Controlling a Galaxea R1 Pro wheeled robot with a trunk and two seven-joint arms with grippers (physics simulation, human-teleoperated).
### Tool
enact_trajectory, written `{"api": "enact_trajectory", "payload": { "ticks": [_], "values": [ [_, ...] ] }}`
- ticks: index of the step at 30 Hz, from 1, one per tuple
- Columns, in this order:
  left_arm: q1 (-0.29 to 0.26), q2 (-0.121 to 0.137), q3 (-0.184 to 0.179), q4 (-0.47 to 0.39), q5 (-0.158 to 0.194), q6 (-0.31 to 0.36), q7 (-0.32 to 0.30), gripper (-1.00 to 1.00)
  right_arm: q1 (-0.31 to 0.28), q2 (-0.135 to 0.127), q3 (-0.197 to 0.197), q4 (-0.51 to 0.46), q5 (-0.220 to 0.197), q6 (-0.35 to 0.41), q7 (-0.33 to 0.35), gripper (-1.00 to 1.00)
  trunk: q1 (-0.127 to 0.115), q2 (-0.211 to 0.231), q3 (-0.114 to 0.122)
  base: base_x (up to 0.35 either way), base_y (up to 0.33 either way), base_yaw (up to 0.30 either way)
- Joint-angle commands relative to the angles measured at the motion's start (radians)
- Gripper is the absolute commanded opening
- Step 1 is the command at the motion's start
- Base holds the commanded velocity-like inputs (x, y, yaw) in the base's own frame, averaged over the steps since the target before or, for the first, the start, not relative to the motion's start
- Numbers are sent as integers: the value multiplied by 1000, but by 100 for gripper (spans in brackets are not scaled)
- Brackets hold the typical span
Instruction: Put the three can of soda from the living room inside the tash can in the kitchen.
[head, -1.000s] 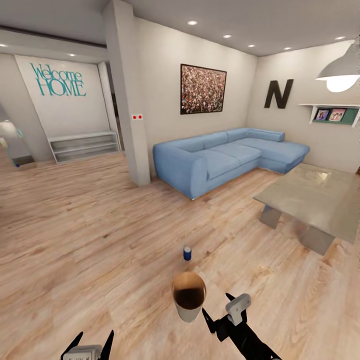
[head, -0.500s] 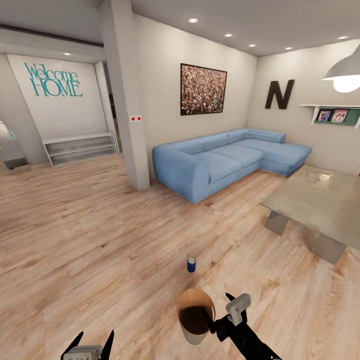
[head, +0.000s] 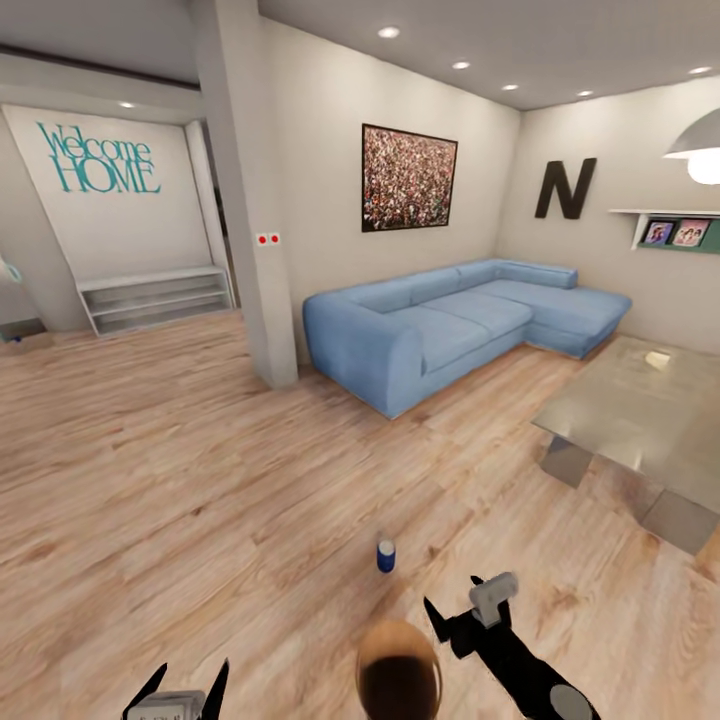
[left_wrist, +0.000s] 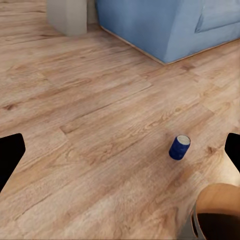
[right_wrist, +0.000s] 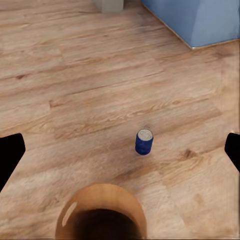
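Since a second ago the view has swung, and the copper-brown tapered bin (head: 398, 672) now sits at six o'clock, its inside dark and apparently empty. Left pincer (head: 176, 690) stands apart. Small dark-blue soda can (head: 386, 555) stands upright on the wood floor (head: 200, 480), just beyond the bin: probably light, smooth, best taken round its sides. Right pincer (head: 455, 608) also looks apart.

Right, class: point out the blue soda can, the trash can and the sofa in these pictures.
blue soda can (head: 386, 556), head view, middle of its side.
trash can (right_wrist: 102, 194), right wrist view, far part of its copper rim.
sofa (head: 440, 330), head view, left seat cushion.
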Motion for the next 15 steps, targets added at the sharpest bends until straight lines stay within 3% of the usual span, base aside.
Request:
{"api": "enact_trajectory", "payload": {
  "ticks": [1,2,3,5,7,12,15],
  "values": [
    [0,0,-1,0,0,0,0,100,-28,-2,-6,19,-1,54,1,100,0,0,0,324,0,0],
    [0,0,-1,0,0,0,0,100,-47,-3,-8,33,-1,85,2,100,0,0,0,324,0,0],
    [0,0,-2,0,0,0,0,100,-114,-6,-16,93,-1,181,1,100,0,0,0,324,0,0],
    [0,0,-3,0,0,0,0,100,-162,-7,-25,147,0,244,-1,100,0,0,0,324,0,0],
    [0,1,-3,0,1,0,0,100,-270,-8,-49,286,0,372,3,100,0,0,0,324,0,0],
    [1,-1,5,-8,10,-1,0,100,-379,-12,-63,493,0,491,2,100,0,0,0,187,0,0],
    [1,-2,6,-12,13,-3,1,100,-445,-12,-67,568,0,571,3,100,0,0,0,55,0,0]
  ]
}}
